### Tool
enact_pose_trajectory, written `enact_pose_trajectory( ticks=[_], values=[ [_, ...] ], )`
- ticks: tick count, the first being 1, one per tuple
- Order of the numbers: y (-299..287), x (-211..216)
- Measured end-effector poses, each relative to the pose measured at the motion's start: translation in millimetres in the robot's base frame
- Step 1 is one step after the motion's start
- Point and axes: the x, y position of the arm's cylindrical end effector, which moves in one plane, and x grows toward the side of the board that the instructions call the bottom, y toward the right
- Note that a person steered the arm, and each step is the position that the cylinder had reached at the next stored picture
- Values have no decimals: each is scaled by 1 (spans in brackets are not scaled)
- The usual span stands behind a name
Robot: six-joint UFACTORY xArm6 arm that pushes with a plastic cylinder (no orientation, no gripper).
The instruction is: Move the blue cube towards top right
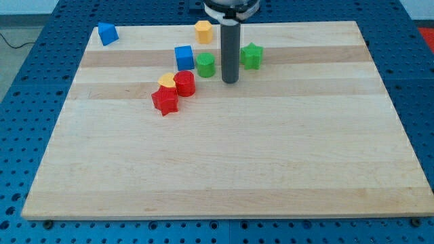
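Wooden board on a blue pegboard bench: the blue cube sits near the far edge, left of the green cylinder, while my tip, bare and touching nothing, should circle to the cube's lower-left before pushing.

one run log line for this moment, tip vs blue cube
my tip right of green cylinder | blue cube left of cylinder, untouched | green star right of rod | cube not yet moved top right
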Motion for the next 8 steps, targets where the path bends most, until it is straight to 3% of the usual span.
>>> enact_pose_trajectory(
  ticks=[2,4,5,8],
  values=[
    [-64,0],
    [-156,-42],
    [-164,-58],
    [-37,-91]
  ],
)
